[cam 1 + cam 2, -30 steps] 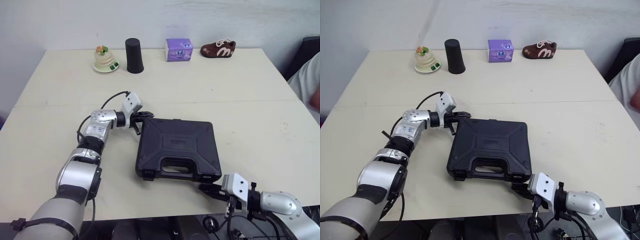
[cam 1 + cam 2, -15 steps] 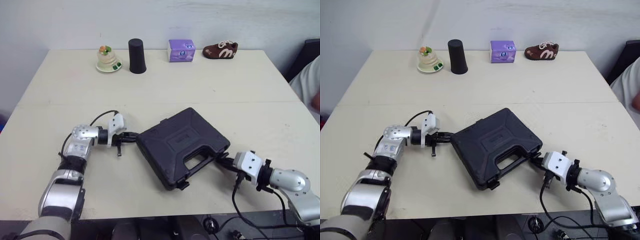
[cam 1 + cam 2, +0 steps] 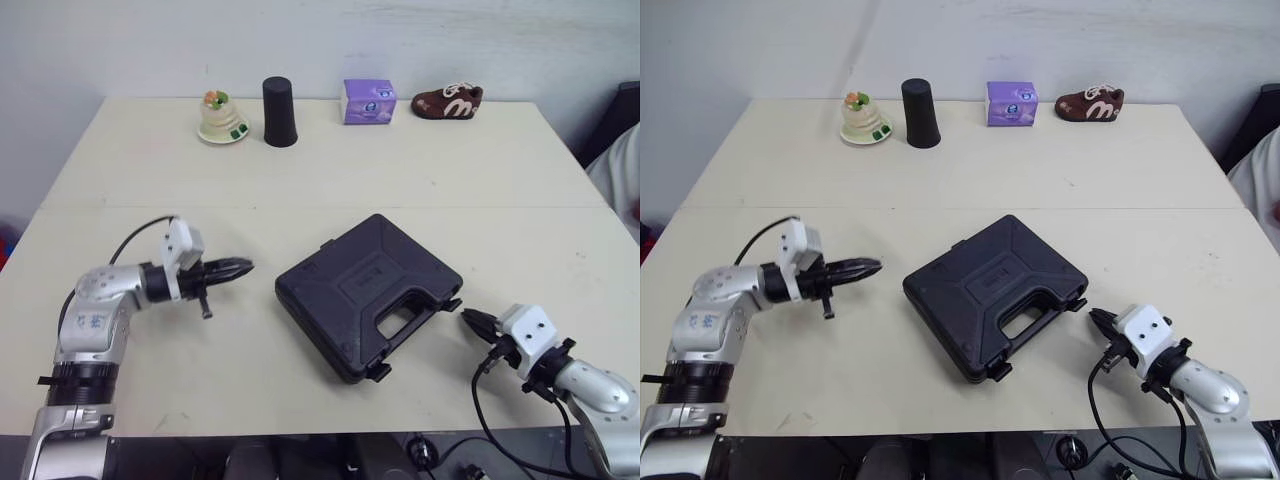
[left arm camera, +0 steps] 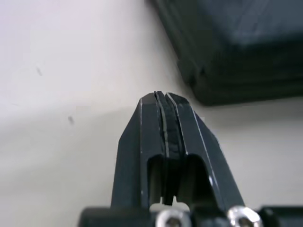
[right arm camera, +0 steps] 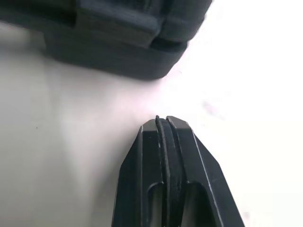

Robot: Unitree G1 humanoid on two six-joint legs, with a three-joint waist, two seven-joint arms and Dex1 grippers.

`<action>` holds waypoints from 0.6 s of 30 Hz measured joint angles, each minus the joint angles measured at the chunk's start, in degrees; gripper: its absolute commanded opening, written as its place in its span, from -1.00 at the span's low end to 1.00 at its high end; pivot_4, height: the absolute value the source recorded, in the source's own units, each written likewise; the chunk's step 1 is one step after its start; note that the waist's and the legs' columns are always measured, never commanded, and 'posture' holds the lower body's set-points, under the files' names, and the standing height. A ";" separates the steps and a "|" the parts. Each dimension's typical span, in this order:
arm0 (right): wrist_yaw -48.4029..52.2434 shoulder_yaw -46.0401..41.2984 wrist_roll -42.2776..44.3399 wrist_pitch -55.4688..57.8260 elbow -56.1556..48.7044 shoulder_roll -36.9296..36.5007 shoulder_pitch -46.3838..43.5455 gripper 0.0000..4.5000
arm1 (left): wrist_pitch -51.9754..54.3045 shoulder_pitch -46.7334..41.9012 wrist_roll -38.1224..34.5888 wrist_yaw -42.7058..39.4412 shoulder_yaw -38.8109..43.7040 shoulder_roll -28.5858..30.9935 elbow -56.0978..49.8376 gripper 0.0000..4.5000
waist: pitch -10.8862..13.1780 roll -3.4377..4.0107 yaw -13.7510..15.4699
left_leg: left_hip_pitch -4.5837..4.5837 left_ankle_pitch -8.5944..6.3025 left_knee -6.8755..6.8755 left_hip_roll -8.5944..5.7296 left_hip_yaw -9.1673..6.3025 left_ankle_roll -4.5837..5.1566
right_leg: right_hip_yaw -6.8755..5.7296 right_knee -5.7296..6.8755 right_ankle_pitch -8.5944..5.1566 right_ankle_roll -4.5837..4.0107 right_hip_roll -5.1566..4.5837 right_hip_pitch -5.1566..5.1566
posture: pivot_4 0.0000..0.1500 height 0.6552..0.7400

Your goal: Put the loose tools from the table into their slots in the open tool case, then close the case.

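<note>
Black case (image 3: 368, 293) just beside right pincer (image 3: 468, 317)

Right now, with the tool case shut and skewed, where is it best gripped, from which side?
Probably the carry handle of the tool case, the bar outside the cutout on the near-right edge. Come from the robot's right: that edge faces the right hand, now shut; elsewhere it looks flat and broad.

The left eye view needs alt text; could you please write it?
A closed black tool case lies askew on a beige table, flanked by the shut left gripper and shut right gripper, neither touching it. A cup, purple box and brown shoe stand at the far edge.
</note>
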 measured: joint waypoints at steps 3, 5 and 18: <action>-0.14 -2.16 3.14 3.24 -5.80 0.81 3.78 -1.00 | 4.30 -6.69 -2.46 -0.01 -3.97 -2.68 -4.14 -0.98 | 0.00 0.00 0.41 | 0.03 0.02 0.01 -0.12 0.05 0.03 | -0.06 -0.05 0.02 0.04 0.07 0.15 | 1.00 1.00; -1.06 -3.39 5.58 5.89 -8.96 2.59 5.05 -1.00 | 4.51 -11.53 -1.51 -1.07 -9.20 -5.05 -4.65 -0.98 | -0.01 0.02 0.34 | 0.05 0.02 0.01 -0.14 0.06 0.04 | -0.03 -0.08 0.04 0.07 0.11 0.17 | 1.00 1.00; -2.78 -2.71 7.28 12.93 -16.87 5.57 8.60 -1.00 | -0.17 -29.15 15.84 6.26 -32.75 -27.35 12.67 -0.98 | 0.01 0.12 -0.11 | 0.05 0.02 -0.03 -0.10 -0.13 0.06 | 0.36 -0.17 0.04 0.10 0.23 0.00 | 1.00 1.00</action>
